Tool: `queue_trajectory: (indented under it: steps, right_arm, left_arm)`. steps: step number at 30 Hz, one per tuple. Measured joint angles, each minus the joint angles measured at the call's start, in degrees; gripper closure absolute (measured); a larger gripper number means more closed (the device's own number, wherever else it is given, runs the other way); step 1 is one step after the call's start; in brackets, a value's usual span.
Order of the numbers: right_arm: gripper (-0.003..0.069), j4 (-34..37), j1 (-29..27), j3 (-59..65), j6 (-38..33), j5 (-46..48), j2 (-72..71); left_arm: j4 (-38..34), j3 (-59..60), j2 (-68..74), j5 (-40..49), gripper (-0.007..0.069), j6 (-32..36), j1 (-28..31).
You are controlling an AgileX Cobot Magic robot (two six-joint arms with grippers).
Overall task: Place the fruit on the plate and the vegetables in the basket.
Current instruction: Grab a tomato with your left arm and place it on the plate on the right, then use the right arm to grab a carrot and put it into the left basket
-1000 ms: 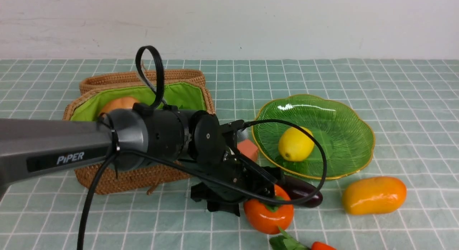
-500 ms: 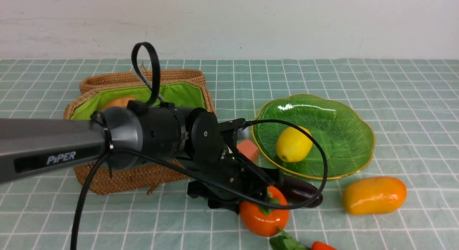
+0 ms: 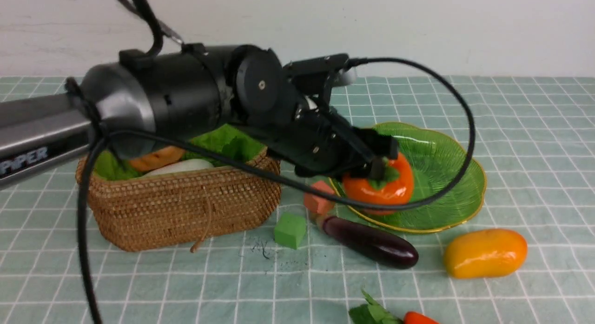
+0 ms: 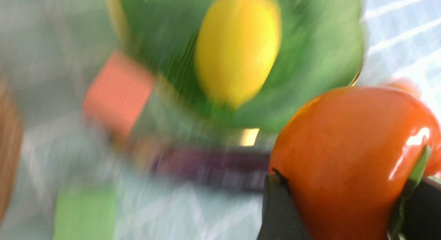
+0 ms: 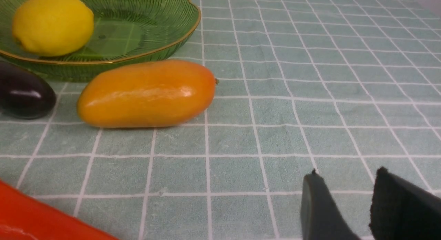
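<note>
Over the near left rim of the plate [image 3: 479,184], grips the persimmon [image 3: 379,191] in the left gripper [image 3: 379,169]: jaws closed on the fruit's two sides, spread only as wide as the fruit, one dark finger [image 4: 279,209] pressed low on its flank and the other beside the green leaf cap. Rides clear of the cloth [image 3: 534,142]; cannot tell from the smeared left wrist view whether brushing the glass. Turns on the lemon [image 4: 237,47]: hidden behind the gripper in the front view, plain from both wrists, sitting on the dish's near left floor, straight ahead of the held fruit and just beyond it. Leaves bare ribbed glass farther in and toward the robot's right. Calls, as a judgement, for a short carry forward and rightward past the lemon before the jaws part. Dropped short, risks landing on the lemon or the gold rim and rolling off toward the eggplant [image 3: 369,240], lying on the cloth just before that rim, long axis slanting from the pink cube [image 3: 318,199] nearer and to the right. Falls to the left arm, the one above the dish. Shows the right gripper [image 5: 358,212] low over the cloth, jaws a little apart with nothing between, nearer the mango [image 3: 485,252], long axis crosswise just right of the eggplant's tip and near the plate's front rim.
</note>
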Motion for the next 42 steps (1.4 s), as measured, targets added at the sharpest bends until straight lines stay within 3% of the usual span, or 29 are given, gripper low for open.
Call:
queue_trajectory:
  steps: [8, 16, 20, 23, 28, 37, 42]
  right_arm:
    - [0.0418, 0.00, 0.00, 0.00, 0.00, 0.00, 0.00]
    - [0.0418, 0.00, 0.00, 0.00, 0.00, 0.00, 0.00]
    - [0.0418, 0.00, 0.00, 0.00, 0.00, 0.00, 0.00]
    - [0.0418, 0.00, 0.00, 0.00, 0.00, 0.00, 0.00]
    - [0.0418, 0.00, 0.00, 0.00, 0.00, 0.00, 0.00]
    - [0.0418, 0.00, 0.00, 0.00, 0.00, 0.00, 0.00]
    - [0.0418, 0.00, 0.00, 0.00, 0.00, 0.00, 0.00]
  left_arm:
    - [0.28, -26.01, 20.80, 0.30, 0.0209, -0.75, 0.00]
    - [0.23, -36.23, 30.68, 0.56, 0.0209, -3.36, 0.00]
    - [0.23, -36.55, 31.70, 1.30, 0.0141, -3.47, 0.00]
    - [0.23, -36.65, 31.64, 1.23, 0.0015, -3.47, 0.00]
    - [0.23, -36.65, 31.64, 2.04, -0.0040, -3.47, 0.00]
    - [4.69, -36.65, 23.26, 14.48, 0.0048, 6.09, 1.22]
    - [8.02, -36.05, 8.10, 31.82, 0.0195, 8.28, 5.75]
